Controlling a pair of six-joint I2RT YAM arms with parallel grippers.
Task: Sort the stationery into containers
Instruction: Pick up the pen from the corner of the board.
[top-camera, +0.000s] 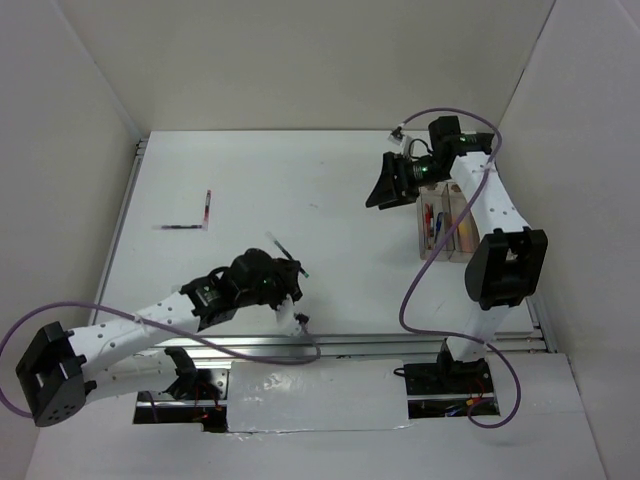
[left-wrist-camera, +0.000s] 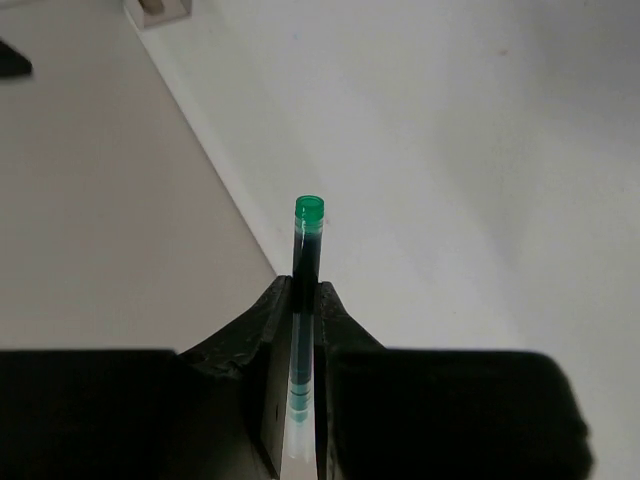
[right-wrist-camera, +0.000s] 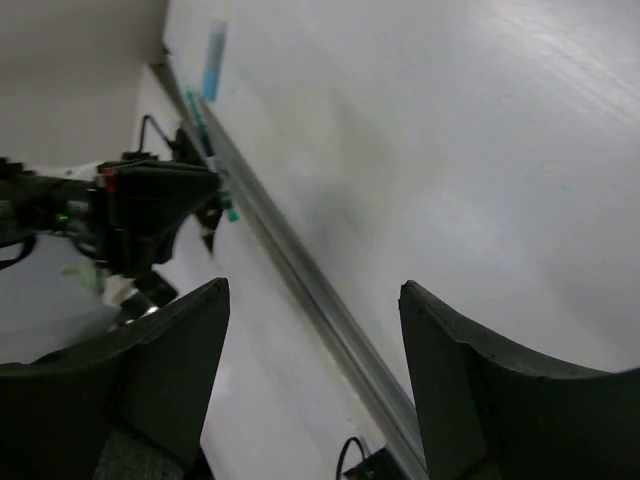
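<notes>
Here, the left gripper (left-wrist-camera: 304, 295) pinches a clear pen (left-wrist-camera: 308, 240) with dark ink and a green tip; the right gripper (right-wrist-camera: 314, 300) hangs open above the desk (right-wrist-camera: 450, 120).

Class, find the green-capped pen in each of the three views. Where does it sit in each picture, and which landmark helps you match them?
Top external: the pen is low and left of centre, poking out of the left gripper.
Left wrist: the pen is at centre, upright between the shut fingers, green cap on top.
Right wrist: the pen is small, at upper left; its green tip shows.
Shared landmark: the left gripper clamping it.
</notes>
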